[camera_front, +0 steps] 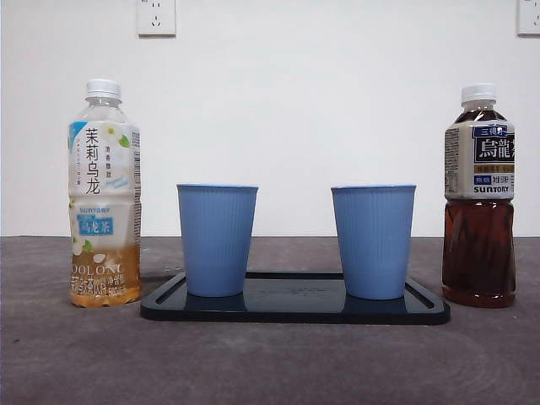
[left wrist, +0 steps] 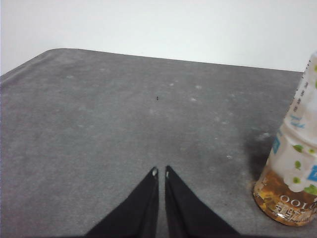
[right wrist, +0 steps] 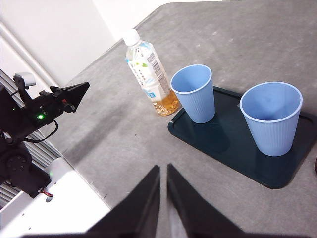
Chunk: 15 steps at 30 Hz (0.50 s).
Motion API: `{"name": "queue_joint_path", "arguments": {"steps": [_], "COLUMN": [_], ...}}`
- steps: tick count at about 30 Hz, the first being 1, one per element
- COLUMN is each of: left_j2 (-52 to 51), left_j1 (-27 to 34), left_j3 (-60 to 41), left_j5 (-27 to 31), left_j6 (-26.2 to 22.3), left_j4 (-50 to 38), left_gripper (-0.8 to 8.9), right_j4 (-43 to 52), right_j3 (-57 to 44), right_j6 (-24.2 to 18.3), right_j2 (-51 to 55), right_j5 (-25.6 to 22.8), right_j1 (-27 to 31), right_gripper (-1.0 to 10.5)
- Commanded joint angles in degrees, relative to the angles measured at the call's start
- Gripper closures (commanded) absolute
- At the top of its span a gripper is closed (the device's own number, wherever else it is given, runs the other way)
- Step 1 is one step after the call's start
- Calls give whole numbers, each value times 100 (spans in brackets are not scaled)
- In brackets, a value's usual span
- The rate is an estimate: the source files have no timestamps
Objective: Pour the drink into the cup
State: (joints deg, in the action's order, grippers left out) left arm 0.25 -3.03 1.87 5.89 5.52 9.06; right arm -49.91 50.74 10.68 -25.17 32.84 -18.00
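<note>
Two blue ribbed cups stand upright on a dark tray (camera_front: 295, 314): the left cup (camera_front: 217, 239) and the right cup (camera_front: 373, 240). A jasmine oolong bottle (camera_front: 104, 194) with a white cap and little pale tea stands left of the tray. A dark oolong bottle (camera_front: 479, 196), nearly full, stands right of it. My left gripper (left wrist: 160, 172) is shut and empty, low over bare table beside the jasmine bottle (left wrist: 293, 163). My right gripper (right wrist: 163, 168) is shut and empty, high above the table, looking down on both cups (right wrist: 193, 92) (right wrist: 272, 117), the tray (right wrist: 233, 144) and the jasmine bottle (right wrist: 148, 72).
The grey table (camera_front: 270, 363) ends at a white wall with power sockets (camera_front: 156, 17). The right wrist view shows the left arm (right wrist: 47, 106) off the table's side, over a white base (right wrist: 54, 208).
</note>
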Motion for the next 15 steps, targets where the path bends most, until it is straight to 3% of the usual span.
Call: {"name": "queue_joint_path", "arguments": {"steps": [1, 15], "left_j2": [-7, -7], "left_j1": [4, 4], "left_j3": [-118, -118], "left_j5": [15, 15], "left_j6": [35, 35], "left_j4": [-103, -116], "left_gripper": [794, 794], "right_j4": [61, 61], "right_j3": [103, 103], "right_j6": [-72, -72], "right_j2": [-15, -15], "right_j5": [17, 17], "right_j1": [-28, -28], "right_gripper": [927, 927]}}
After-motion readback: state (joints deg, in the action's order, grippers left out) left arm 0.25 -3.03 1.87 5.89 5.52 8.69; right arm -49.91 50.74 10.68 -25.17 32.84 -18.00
